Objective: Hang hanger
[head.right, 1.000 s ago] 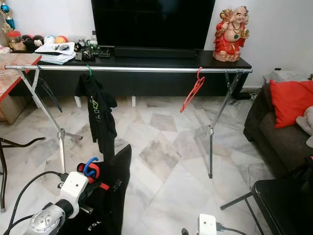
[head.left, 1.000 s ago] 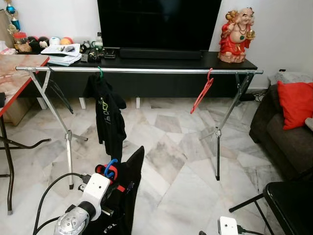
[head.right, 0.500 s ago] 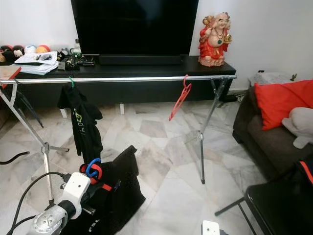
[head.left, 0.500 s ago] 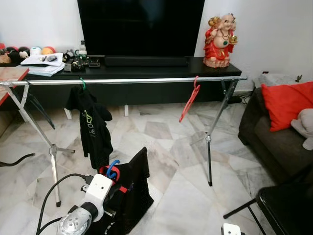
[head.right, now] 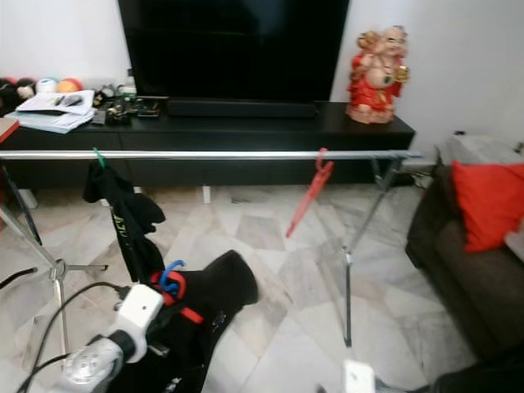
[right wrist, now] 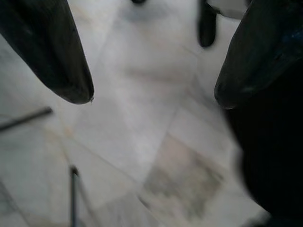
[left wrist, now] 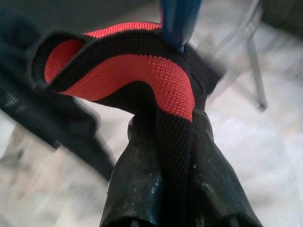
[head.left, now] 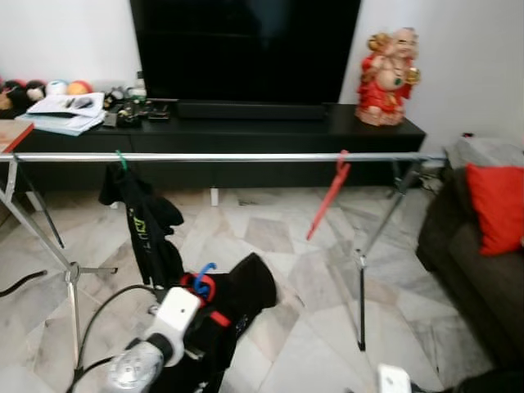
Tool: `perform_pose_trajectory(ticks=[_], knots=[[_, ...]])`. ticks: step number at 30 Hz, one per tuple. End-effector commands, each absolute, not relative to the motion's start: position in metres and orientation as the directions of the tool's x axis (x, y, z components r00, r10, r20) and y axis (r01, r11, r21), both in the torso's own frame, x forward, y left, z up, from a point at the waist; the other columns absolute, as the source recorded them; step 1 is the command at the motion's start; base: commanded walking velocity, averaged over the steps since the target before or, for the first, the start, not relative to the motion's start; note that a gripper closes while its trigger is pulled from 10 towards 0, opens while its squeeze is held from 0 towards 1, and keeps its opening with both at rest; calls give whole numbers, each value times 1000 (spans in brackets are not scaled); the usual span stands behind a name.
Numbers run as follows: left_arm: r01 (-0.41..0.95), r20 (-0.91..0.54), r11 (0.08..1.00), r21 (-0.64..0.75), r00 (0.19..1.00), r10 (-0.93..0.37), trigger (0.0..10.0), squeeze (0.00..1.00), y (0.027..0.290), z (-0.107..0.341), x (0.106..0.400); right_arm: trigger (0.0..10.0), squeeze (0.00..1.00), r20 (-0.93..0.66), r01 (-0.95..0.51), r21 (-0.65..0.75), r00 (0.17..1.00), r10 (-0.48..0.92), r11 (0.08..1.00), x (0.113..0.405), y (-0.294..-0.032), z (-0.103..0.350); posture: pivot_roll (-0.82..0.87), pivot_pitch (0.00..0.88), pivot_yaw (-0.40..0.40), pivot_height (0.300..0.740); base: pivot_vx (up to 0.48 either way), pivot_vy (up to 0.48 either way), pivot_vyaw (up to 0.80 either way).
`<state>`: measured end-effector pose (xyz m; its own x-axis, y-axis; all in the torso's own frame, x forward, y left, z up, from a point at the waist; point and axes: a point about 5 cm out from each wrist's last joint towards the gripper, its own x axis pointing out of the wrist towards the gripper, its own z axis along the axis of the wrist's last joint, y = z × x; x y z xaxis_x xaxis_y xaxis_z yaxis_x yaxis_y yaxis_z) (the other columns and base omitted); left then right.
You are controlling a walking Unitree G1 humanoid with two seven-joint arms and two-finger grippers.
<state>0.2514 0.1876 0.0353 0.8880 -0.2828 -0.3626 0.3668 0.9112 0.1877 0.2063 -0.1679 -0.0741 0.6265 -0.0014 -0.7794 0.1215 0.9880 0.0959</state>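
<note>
Here, in the left eye view, my left tool [head.left: 199, 288] holds the blue hanger [head.left: 202, 277] with a black garment [head.left: 237, 299] on it, low and in front of me. The rail [head.left: 237, 156] lies above and farther ahead, its long axis running across from left to right; the free stretch sits between the hung black shirt [head.left: 146, 229] and the red hanger [head.left: 329, 196]. In the left wrist view, my fingers [left wrist: 142, 179] are pressed together on the red-and-black collar under the hook. In the right wrist view, my right tool [right wrist: 151, 94] is spread over the floor, so the left arm is nearer.
</note>
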Motion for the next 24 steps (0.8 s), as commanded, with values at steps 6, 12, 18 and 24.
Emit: perform_pose_trajectory(ticks=[6, 12, 18, 24], knots=[[397, -302, 897, 196, 894, -330, 10000, 0, 172, 48, 261, 10000, 0, -814, 155, 44, 578, -54, 987, 190, -188, -81, 116, 4, -37, 740, 480, 0, 0], [402, -302, 894, 196, 892, -335, 10000, 0, 171, 49, 262, 10000, 0, -814, 155, 47, 579, -52, 987, 190, -187, -81, 115, 7, -39, 740, 480, 0, 0], [398, -299, 895, 202, 895, -331, 10000, 0, 171, 50, 264, 10000, 0, -814, 151, 50, 579, -47, 987, 191, -187, -81, 117, 11, -43, 740, 480, 0, 0], [401, -297, 893, 205, 895, -334, 10000, 0, 170, 52, 267, 10000, 0, -814, 152, 53, 579, -45, 987, 191, -187, -81, 117, 15, -45, 740, 480, 0, 0]])
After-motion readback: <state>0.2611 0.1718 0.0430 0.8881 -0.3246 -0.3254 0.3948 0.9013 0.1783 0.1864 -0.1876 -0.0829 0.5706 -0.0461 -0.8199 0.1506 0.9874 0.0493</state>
